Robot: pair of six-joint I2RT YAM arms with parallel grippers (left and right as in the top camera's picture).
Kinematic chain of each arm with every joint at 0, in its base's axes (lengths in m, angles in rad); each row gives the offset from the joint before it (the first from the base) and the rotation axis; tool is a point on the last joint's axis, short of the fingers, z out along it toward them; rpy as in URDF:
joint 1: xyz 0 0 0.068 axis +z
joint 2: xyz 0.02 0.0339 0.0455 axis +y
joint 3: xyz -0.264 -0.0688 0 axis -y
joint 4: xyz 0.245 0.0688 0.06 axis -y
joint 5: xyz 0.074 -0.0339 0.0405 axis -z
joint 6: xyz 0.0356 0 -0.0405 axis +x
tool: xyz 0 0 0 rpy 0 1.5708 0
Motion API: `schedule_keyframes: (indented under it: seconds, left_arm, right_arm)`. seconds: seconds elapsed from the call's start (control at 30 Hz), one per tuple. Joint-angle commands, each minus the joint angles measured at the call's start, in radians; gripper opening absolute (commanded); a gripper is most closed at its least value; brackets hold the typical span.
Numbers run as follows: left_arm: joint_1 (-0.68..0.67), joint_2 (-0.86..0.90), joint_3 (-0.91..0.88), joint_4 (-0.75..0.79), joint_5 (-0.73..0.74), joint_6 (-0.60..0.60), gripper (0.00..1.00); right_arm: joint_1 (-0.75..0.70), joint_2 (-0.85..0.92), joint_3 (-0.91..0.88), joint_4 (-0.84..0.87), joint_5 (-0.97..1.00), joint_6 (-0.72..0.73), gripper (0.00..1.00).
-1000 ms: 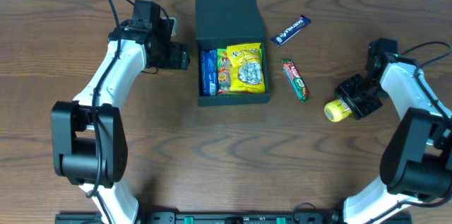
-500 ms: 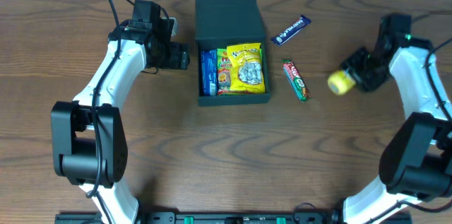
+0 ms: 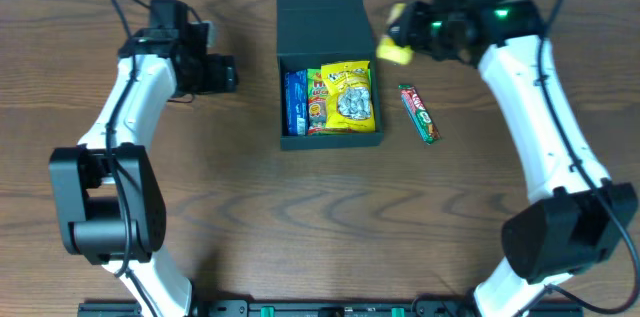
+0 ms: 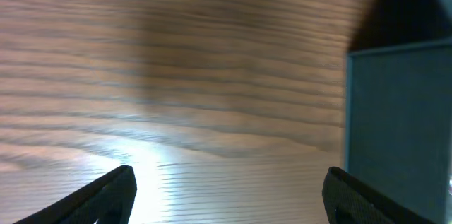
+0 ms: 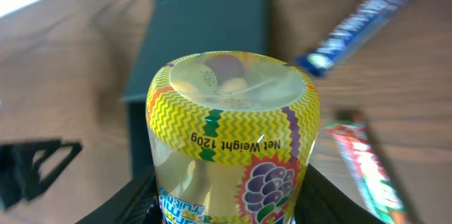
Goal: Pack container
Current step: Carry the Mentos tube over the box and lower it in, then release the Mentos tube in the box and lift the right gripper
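Observation:
The black box container [image 3: 281,63] stands open at the table's middle back, its lid [image 3: 322,17] folded away, with a blue packet [image 3: 295,102] and a yellow snack packet [image 3: 347,97] inside. My right gripper [image 3: 410,35] is shut on a yellow jar [image 3: 393,47], held in the air just right of the lid; the right wrist view shows the jar [image 5: 233,139] between the fingers. My left gripper [image 3: 225,74] is open and empty, left of the box; the box wall shows in the left wrist view [image 4: 399,125].
A red and green candy bar [image 3: 419,113] lies right of the box. A blue candy bar [image 5: 360,22] shows in the right wrist view; my right arm hides it overhead. Bare wooden table [image 3: 300,217] lies in front.
My right gripper lifted the yellow jar from the right side of the table and carried it up and left to beside the box lid. My left arm drew back to the left.

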Motion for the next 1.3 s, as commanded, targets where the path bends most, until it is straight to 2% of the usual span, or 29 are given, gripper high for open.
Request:
schedule_keyframes:
  seconds: [0.0, 0.2, 0.57, 0.6, 0.67, 0.93, 1.1, 1.17, 1.27]
  left_arm:
    - [0.022, -0.023, 0.021, -0.003, -0.002, 0.015, 0.86]
    - [0.03, -0.023, 0.021, -0.003, -0.003, 0.018, 0.86]
    - [0.03, -0.023, 0.021, -0.004, -0.002, 0.018, 0.86]
    - [0.03, -0.023, 0.021, -0.004, -0.002, 0.018, 0.86]
    - [0.03, -0.023, 0.021, -0.006, -0.002, 0.018, 0.86]
    - [0.03, -0.023, 0.021, -0.016, -0.002, 0.017, 0.86]
    - [0.03, -0.023, 0.021, -0.024, -0.002, 0.017, 0.86]
    - [0.03, -0.023, 0.021, -0.026, -0.002, 0.017, 0.86]
    - [0.03, -0.023, 0.021, -0.026, -0.002, 0.015, 0.86]
  right_arm:
    - [0.067, 0.043, 0.032, 0.006, -0.006, -0.038, 0.28]
    - [0.182, 0.158, 0.038, -0.015, -0.1, -0.069, 0.28]
    - [0.272, 0.264, 0.038, -0.067, -0.101, -0.129, 0.31]
    - [0.273, 0.275, 0.038, -0.066, -0.101, -0.126, 0.36]
    - [0.273, 0.279, 0.038, -0.066, -0.101, -0.124, 0.59]
    - [0.256, 0.278, 0.045, -0.057, -0.077, -0.124, 0.69]
    - [0.233, 0.278, 0.079, -0.075, -0.075, -0.127, 0.67]
    - [0.23, 0.278, 0.105, -0.085, -0.075, -0.155, 0.59]
    - [0.235, 0.278, 0.146, -0.126, -0.08, -0.224, 0.37]
